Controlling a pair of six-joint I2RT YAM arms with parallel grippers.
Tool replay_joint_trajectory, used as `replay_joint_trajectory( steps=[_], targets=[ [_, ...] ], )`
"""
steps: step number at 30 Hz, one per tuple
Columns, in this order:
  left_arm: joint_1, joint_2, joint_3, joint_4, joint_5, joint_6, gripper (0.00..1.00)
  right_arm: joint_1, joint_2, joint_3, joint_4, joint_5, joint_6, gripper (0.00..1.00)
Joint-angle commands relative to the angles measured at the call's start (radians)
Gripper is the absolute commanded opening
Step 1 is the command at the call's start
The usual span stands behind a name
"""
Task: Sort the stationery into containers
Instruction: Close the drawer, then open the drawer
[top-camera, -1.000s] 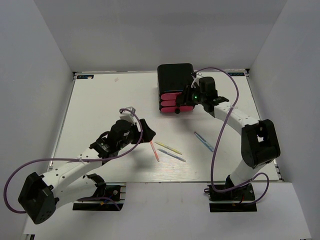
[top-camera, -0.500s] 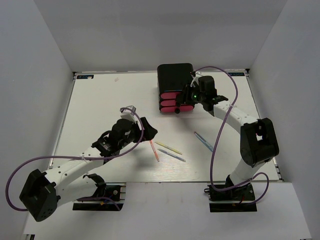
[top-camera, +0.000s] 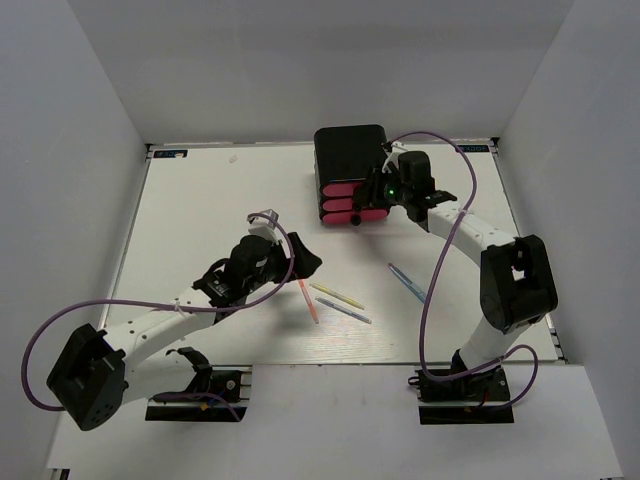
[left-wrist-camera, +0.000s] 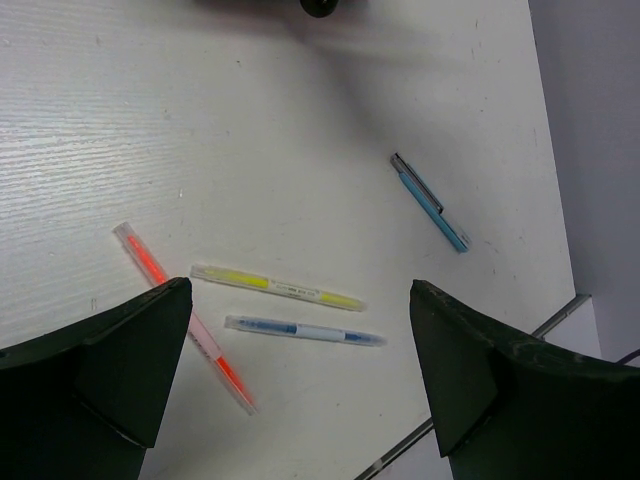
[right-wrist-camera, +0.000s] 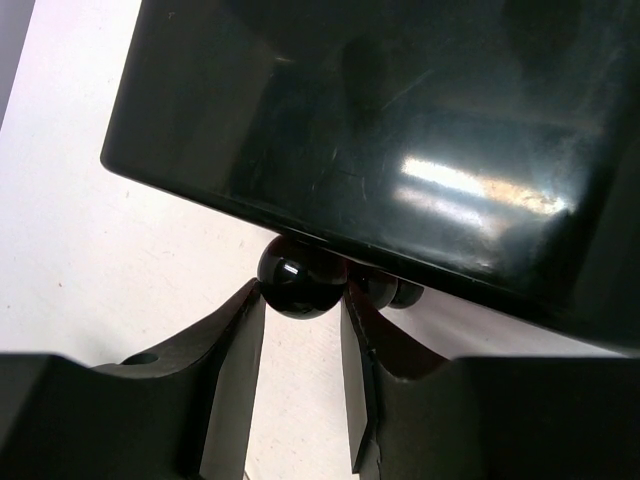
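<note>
Four thin pens lie on the white table: pink (left-wrist-camera: 148, 262), yellow (left-wrist-camera: 275, 287), grey-blue (left-wrist-camera: 300, 330) and light-blue (left-wrist-camera: 430, 203). My left gripper (left-wrist-camera: 300, 290) hangs open above them, the yellow and grey-blue pens showing between its fingers; in the top view it (top-camera: 300, 262) sits just behind the pink pen (top-camera: 309, 300). The containers are three pink-fronted drawers (top-camera: 345, 202) in a black box (top-camera: 350, 150) at the back. My right gripper (right-wrist-camera: 300, 300) is shut on a round black drawer knob (right-wrist-camera: 298, 283), with two more knobs behind it.
The table's near edge (left-wrist-camera: 480, 400) runs just past the grey-blue pen. Grey walls enclose the table on three sides. The right arm's purple cable (top-camera: 440, 140) loops beside the black box.
My left gripper has moved right, closer to the pens, staying open. The right gripper has shifted only slightly and keeps its hold on the knob.
</note>
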Motion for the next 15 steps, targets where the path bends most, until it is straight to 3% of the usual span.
replay_joint_trajectory(
  steps=[1, 4, 15],
  targets=[
    [-0.003, -0.009, 0.030, 0.032, 0.017, -0.002, 0.99, -0.008, -0.012, 0.030, 0.148, -0.001, -0.016, 0.39],
    [-0.003, 0.001, 0.030, 0.053, 0.008, -0.012, 0.99, -0.009, -0.021, 0.021, 0.146, -0.026, -0.027, 0.54],
    [-0.003, 0.165, 0.121, 0.182, 0.008, -0.012, 0.99, -0.008, -0.176, -0.146, 0.070, -0.105, -0.117, 0.63]
  ],
)
